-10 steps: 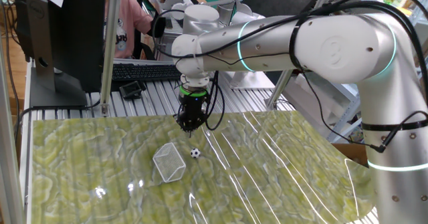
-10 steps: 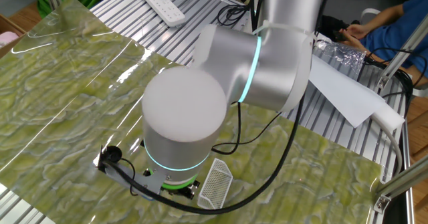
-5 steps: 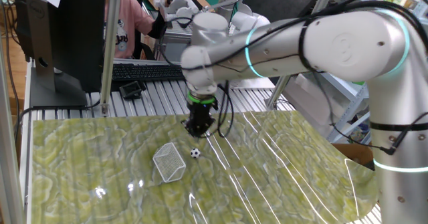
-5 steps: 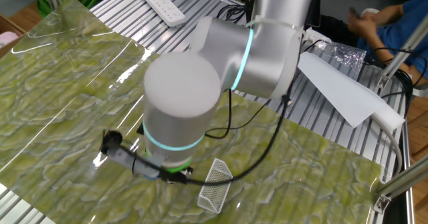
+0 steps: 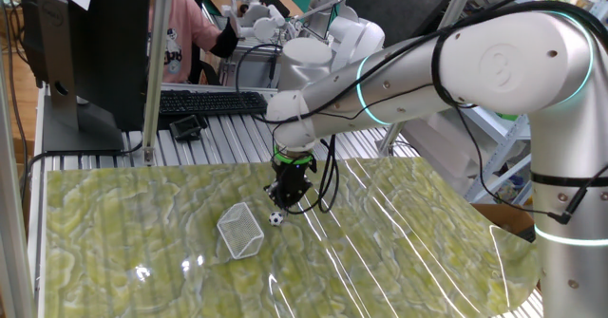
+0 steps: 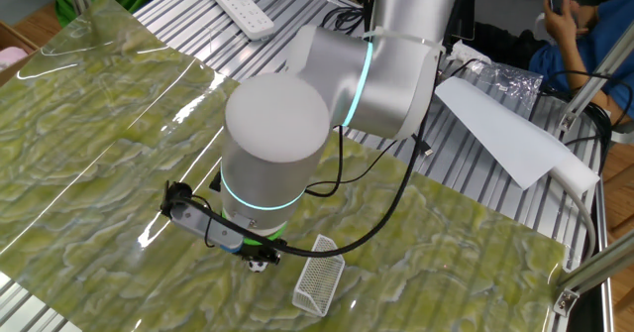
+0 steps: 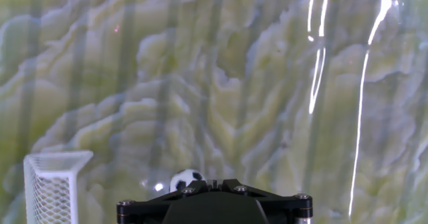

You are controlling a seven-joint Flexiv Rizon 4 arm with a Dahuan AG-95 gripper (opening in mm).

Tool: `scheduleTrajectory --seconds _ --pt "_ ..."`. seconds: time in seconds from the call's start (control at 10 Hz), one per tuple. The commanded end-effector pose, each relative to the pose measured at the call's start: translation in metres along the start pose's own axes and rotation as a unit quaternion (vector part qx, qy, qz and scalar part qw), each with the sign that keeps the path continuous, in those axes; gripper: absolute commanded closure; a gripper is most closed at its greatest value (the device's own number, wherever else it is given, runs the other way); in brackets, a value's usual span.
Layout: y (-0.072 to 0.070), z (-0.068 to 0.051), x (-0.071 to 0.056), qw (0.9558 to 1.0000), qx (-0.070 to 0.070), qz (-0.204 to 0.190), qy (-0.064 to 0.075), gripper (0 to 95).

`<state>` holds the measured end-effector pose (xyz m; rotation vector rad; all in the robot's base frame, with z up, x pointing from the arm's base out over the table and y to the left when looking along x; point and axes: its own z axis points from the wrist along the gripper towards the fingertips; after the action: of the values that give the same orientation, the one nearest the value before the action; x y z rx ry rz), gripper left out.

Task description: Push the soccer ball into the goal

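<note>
Hand view: soccer ball [image 7: 186, 180] lies on green marbled mat [image 7: 221, 83], just past the gripper body, goal [image 7: 50, 184] near at lower left. Fixed view: gripper [image 5: 284, 204] points down, jaws fully closed, holding nothing, tip just beside the ball [image 5: 275, 218]. Goal [image 5: 240, 231] lies near the ball's other side, not touching it.
</note>
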<state>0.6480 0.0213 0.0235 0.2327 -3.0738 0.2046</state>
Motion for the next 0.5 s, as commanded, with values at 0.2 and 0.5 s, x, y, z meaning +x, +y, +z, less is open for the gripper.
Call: scheduleTrajectory --seconds 0.2,0.5 --pt "0.0005 -0.0010 0.0007 1.0000 -0.006 0.002 0.003 95.0" --pt "0.0009 -0.0002 0.0007 0.9999 -0.009 0.004 0.006 95.0"
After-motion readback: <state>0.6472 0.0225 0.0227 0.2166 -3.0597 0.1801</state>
